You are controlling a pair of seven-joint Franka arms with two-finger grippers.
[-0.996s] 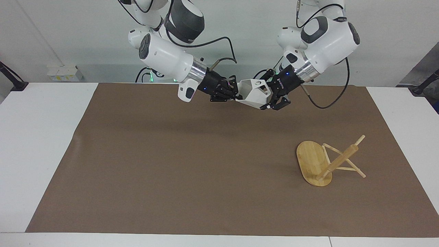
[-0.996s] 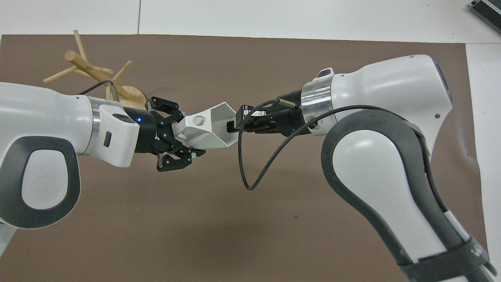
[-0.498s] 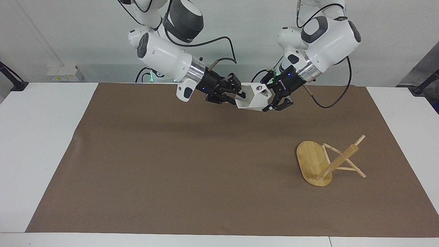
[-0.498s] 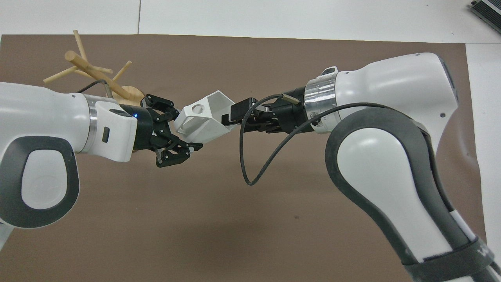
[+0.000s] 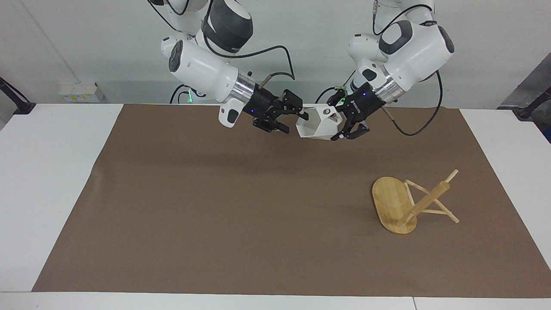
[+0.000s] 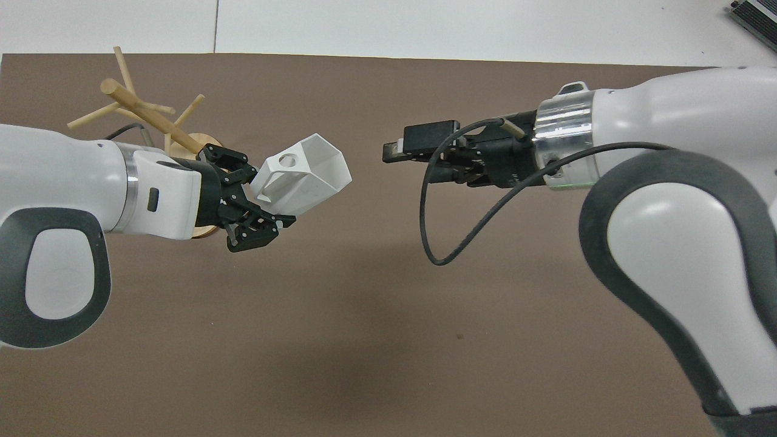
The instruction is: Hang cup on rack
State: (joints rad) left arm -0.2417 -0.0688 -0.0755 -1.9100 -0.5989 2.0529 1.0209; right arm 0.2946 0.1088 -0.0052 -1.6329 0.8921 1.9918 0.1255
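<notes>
From across the desk, the left tool [image 5: 340, 125] grips the cup [image 5: 317, 124] by its handle side, aloft, while the right tool [image 5: 289, 115] stands open just beside the cup's mouth — not touching it. The rack [image 5: 411, 202] stands on the mat under neither tool, toward the left arm's end.

From above, the left tool [image 6: 258, 203] holds the cup [image 6: 306, 176] tilted; the right tool [image 6: 397, 152] is apart. With one thin grip, the cup could twist and miss a peg.

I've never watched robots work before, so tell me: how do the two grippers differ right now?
The left gripper is shut on the white cup at its handle end; the right gripper is open and holds nothing. The left gripper is beside the bamboo rack in the overhead view; the right gripper is apart from the cup. Both are black, two-fingered and raised above the brown mat.
</notes>
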